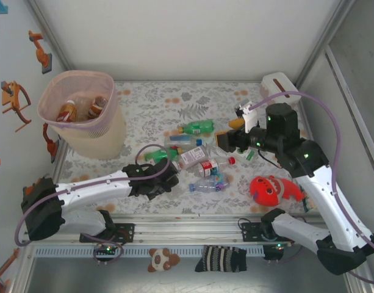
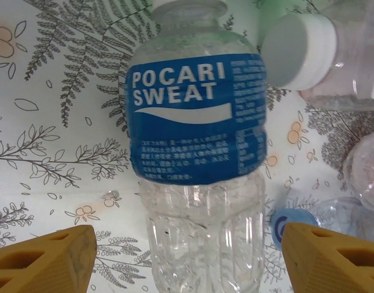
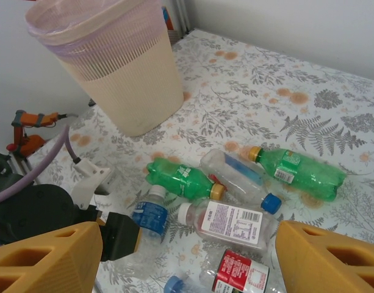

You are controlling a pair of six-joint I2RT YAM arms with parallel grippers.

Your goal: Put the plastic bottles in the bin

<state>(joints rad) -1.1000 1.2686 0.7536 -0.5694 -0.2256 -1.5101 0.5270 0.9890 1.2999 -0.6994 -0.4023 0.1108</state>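
Clear glossy plastic bottle [image 2: 202, 183], perforated translucent plastic bin [image 1: 107, 137], matt printed table cover [image 1: 156, 101]

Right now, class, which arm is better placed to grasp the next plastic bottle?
Left: the left gripper, open, straddles the clear, blue-labelled plastic bottle on the floral table; the right gripper, also open, hangs farther back.

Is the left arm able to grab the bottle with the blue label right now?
Probably yes. The left gripper is open, the blue-label bottle lies lined up between its fingers, and nothing rests on top of it.
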